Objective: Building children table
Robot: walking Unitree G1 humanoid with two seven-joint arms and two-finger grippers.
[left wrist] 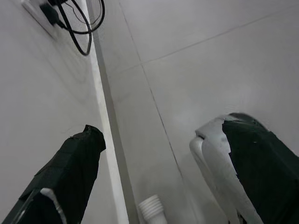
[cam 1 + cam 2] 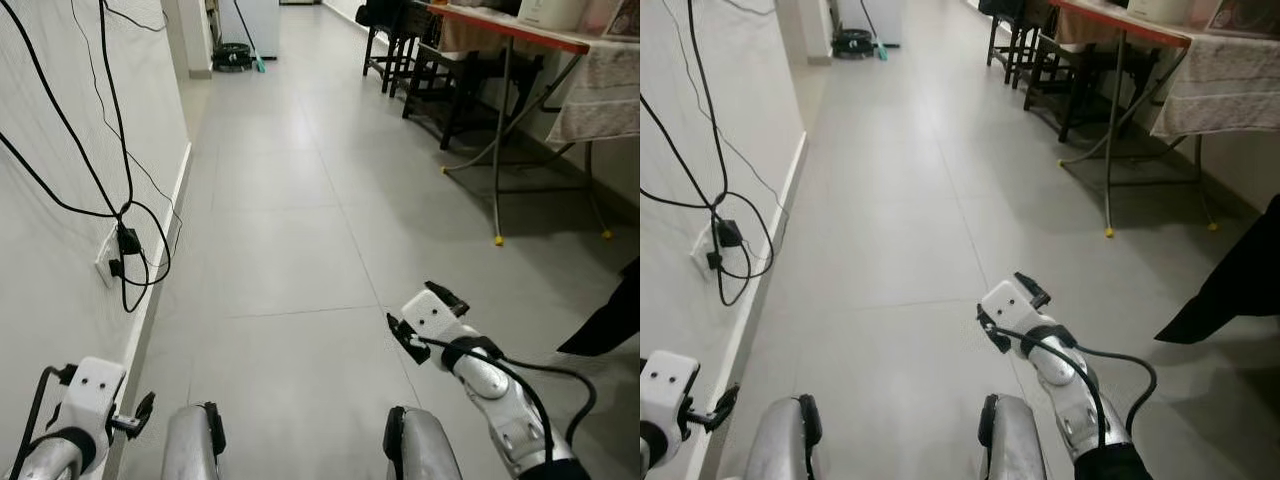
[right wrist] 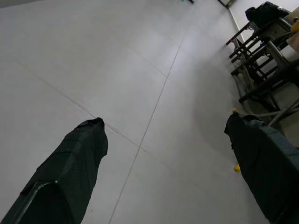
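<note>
While both grippers, left [image 1: 149, 154] and right [image 3: 163, 154], hang spread wide and empty over bare floor [image 2: 300, 200], a white table part lies near the left one.

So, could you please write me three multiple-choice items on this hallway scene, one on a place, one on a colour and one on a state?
1. Where is the wall socket with the black cables?
A. On the wall at the robot's left
B. Under the folding table
C. On the floor ahead

2. What colour are the caps on the folding table's feet?
A. Red
B. Yellow
C. Blue

3. How do the right gripper's fingers stand?
A. Shut on a table leg
B. Shut with nothing between them
C. Open, with bare floor between them

Answers: 1 A, the socket sits low on the white wall on the left in the head views. 2 B, the small caps at the floor are yellow. 3 C, the right wrist view shows both black fingers apart over grey tiles.
</note>
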